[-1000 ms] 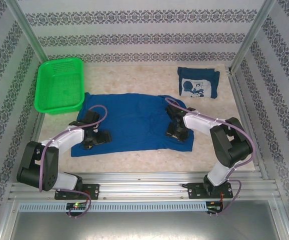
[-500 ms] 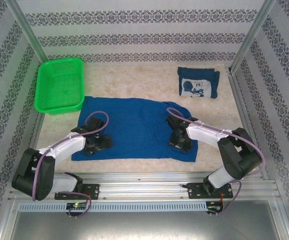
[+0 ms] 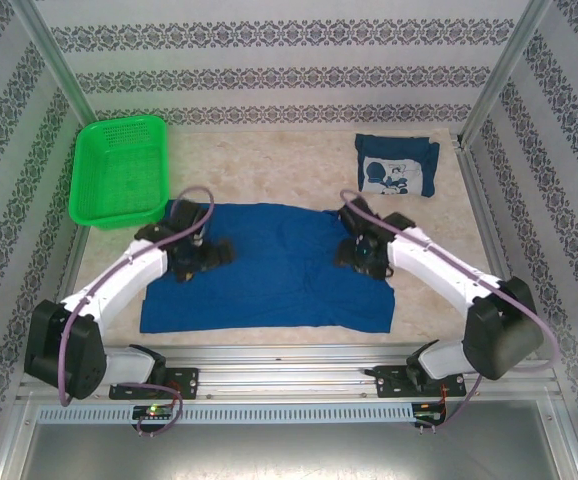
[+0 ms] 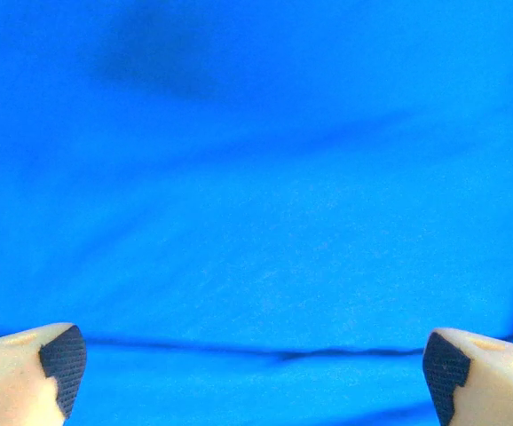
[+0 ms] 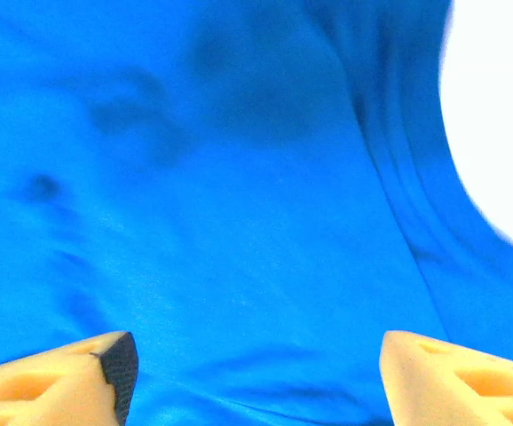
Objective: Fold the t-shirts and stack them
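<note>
Bright, even light; wrist views oversaturate the t-shirt, table blown white.

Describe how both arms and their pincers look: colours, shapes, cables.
The left arm and right arm have white link shells between bulky black joints, with a mauve cable looping along each. The left pincer has pale tan wedge-shaped fingers faced with black textured pads. The right pincer looks yellower.

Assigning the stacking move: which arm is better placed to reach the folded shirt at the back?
Likely right. The folded t-shirt lies far right, beyond the right tool, open over the right side of the spread t-shirt. The left tool sits across the shirt, near the green basket.
</note>
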Available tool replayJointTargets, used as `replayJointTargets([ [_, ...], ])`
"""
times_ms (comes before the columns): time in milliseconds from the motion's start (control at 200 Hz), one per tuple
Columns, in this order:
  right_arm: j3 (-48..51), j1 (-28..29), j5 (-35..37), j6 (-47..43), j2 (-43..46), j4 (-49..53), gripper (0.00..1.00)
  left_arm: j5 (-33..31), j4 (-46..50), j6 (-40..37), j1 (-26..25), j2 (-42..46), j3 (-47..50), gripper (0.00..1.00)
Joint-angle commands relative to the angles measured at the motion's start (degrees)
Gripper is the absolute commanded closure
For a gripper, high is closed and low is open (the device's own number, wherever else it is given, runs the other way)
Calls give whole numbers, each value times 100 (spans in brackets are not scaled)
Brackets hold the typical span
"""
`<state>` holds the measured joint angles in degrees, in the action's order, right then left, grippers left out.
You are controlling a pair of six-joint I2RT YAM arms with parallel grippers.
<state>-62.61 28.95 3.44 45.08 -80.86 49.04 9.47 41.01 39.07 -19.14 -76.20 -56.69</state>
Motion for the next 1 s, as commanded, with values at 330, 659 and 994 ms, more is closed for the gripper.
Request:
replayJointTargets([
  [330,-3566,-1255,-1454,-4425,-3228,616,31,1539,-927,-1702,-35,-1370,-2121,0],
  [659,-4553,-1371,-1248,-4726,-4541,635,35,1412,-805,-1729,6,-1084,-1651,1],
  [994,-4989,-1504,-1540,-4666,-5230,680,43,1151,-646,-1691,100,-701,-1308,1],
])
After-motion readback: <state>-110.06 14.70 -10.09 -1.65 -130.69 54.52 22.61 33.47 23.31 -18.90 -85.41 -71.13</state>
